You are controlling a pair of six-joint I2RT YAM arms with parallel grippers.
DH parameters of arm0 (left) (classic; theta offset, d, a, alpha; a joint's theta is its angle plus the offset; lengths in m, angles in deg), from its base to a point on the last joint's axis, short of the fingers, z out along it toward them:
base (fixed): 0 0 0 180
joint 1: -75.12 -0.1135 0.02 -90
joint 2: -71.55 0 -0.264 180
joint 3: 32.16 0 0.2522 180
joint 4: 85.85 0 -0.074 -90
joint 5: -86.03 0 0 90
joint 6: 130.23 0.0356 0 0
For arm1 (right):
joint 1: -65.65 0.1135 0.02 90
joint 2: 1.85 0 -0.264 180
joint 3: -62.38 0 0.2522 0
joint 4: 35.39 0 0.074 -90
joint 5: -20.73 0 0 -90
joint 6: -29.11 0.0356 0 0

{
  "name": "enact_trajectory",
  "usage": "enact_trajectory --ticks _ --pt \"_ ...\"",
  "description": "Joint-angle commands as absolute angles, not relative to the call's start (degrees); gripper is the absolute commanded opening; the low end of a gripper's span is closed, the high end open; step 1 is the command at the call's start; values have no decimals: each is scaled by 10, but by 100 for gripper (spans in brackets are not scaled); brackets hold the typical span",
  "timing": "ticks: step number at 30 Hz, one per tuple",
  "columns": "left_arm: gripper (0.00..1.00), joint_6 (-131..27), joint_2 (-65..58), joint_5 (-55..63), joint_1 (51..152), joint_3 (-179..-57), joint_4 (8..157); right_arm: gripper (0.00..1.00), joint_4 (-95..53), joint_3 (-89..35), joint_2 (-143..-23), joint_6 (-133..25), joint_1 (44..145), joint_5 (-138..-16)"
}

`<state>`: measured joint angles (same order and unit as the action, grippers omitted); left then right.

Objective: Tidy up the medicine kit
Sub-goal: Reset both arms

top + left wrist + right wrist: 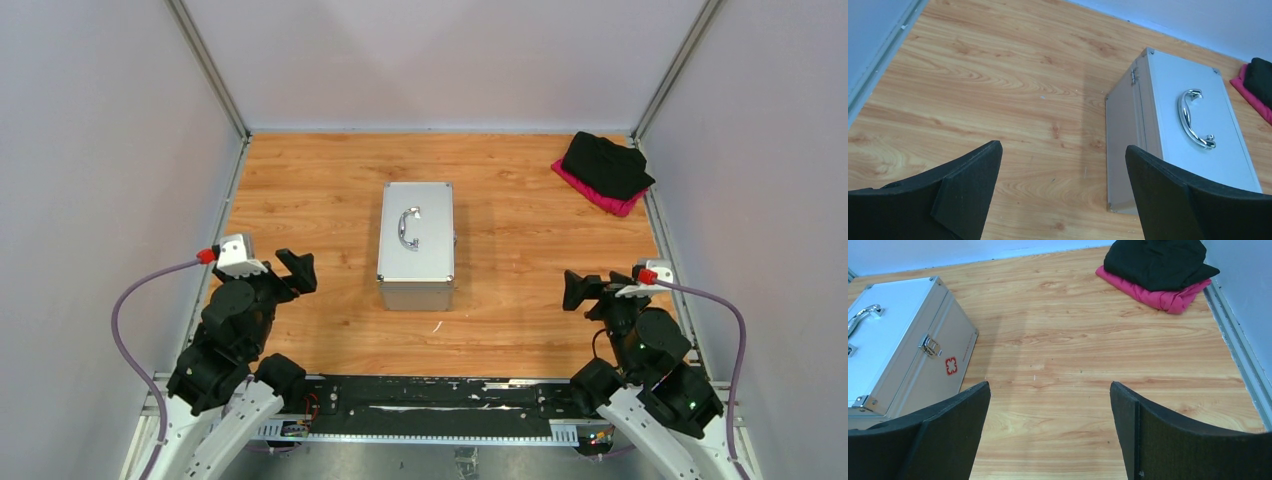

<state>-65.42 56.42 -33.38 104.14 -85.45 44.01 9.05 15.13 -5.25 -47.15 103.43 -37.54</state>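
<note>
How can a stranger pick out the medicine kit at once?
Look at the middle of the wooden table. The medicine kit stands there, shut. Its silver metal and chrome handle set it apart from the black and pink cloths in the far corner.

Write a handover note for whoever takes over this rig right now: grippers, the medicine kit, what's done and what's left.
Left gripper: open, empty, above the table, left of the kit.
Right gripper: open, empty, on the kit's right.
Medicine kit: mid-table, lid down, handle on top. The latch on the side facing the right arm looks fastened.
Folded black and pink cloth: far right corner.
Done: nothing visible; no contents out.
Left: unlatch, raise the lid, organize what is inside.
</note>
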Motion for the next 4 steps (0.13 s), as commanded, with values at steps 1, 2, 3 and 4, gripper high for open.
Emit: enact_trajectory --ticks 1,2,3,4 --pt "100 -661 554 -353 1043 -869 429 94 98 150 -56 -477 1027 -353" --pt "100 -664 550 -360 1043 -871 428 94 98 151 -57 -478 1027 -353" --pt "100 -667 548 -365 1043 -872 429 94 98 151 -59 -477 1027 -354" --pt "100 -668 546 -367 1043 -872 429 95 98 151 -60 -477 1027 -354"
